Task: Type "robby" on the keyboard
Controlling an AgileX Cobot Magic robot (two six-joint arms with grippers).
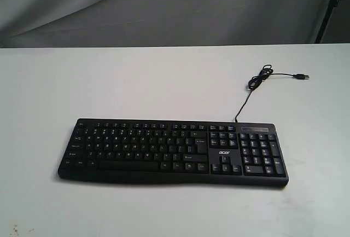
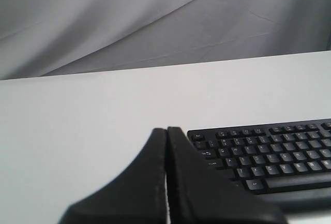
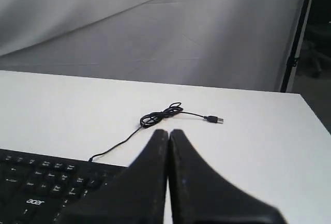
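Tabletop, keyboard near left gripper

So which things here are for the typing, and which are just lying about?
For the typing: keyboard, left gripper, right gripper, both shut.
Just lying about: the keyboard's unplugged USB cable, white table, grey backdrop cloth.
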